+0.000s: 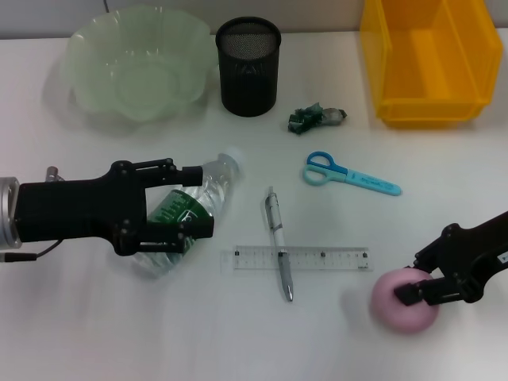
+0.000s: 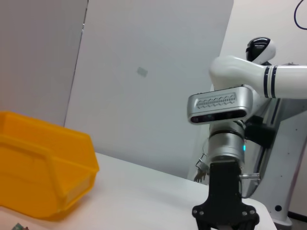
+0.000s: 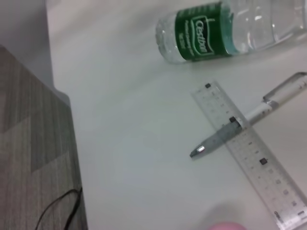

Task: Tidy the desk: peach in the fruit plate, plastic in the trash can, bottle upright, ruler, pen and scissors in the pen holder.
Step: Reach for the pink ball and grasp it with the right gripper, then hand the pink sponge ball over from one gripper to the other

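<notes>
Left gripper (image 1: 181, 202) sits at 9 o'clock of the desk, fingers spread wide above the clear plastic water bottle with green label (image 1: 186, 213). Bottle lies on its side, cap toward 1 o'clock; fingers hover above it, not visibly squeezing yet. Looks mostly empty, so light, thin-walled and slick; likely to dent or roll. Best hold is mid-body on the label, then tip it upright.

Right gripper (image 1: 421, 286) at 4 o'clock, fingers closing on the round pink peach (image 1: 405, 300). Probably soft-skinned and rounded, so a gentle hold across its widest part. It is well apart from the pale green scalloped fruit plate (image 1: 136, 65) at 11 o'clock.

Silver pen (image 1: 279, 254) lies across the clear plastic ruler (image 1: 300, 259) at centre. Blue-handled scissors (image 1: 349, 175) at 2 o'clock, crumpled green plastic wrapper (image 1: 316, 117) near the black mesh pen holder (image 1: 248, 67) at 12. Yellow plastic bin (image 1: 429, 59) at 1 o'clock.
</notes>
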You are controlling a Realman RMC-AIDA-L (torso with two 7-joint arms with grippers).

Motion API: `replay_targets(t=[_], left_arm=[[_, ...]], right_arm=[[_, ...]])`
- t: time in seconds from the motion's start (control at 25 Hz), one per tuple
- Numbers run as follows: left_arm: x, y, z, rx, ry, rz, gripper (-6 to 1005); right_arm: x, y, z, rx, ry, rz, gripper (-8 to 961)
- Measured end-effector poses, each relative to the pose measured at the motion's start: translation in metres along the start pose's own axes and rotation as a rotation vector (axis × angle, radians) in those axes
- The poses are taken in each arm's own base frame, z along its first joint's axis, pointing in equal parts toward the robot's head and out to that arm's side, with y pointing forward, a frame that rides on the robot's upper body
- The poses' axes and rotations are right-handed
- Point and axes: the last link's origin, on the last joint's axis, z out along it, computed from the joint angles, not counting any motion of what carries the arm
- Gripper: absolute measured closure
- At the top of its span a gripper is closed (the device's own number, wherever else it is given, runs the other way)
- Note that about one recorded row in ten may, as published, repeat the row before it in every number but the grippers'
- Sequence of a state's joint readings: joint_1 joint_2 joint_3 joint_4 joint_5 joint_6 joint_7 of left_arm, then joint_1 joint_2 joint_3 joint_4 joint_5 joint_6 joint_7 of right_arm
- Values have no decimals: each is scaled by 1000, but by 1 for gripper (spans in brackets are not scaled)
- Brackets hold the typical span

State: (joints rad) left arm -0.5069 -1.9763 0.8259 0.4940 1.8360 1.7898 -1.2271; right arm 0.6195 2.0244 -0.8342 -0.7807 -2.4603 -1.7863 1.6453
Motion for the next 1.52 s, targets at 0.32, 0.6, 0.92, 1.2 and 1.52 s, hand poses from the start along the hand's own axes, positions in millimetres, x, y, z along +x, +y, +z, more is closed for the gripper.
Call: replay_targets(t=[0.32,0.6,0.92,1.2,1.52], left_arm=[[1,-1,3,31,48,0,223],[8,-8,12,113,168,-5,234],[14,-20,36,145,218,-22,246],[8,-20,58,105,144,-29,257],[5,-18,68,80,132,-48,269]], right_arm=[[-9,0,-24,36,-210,-56,728],[-16,8,-39,88,-566,-188,822],[-11,9,-9,176,-844,-239,856],[-16,14,15,197,-913,-266,905],[-22,16,23,190,-945,-279,929]])
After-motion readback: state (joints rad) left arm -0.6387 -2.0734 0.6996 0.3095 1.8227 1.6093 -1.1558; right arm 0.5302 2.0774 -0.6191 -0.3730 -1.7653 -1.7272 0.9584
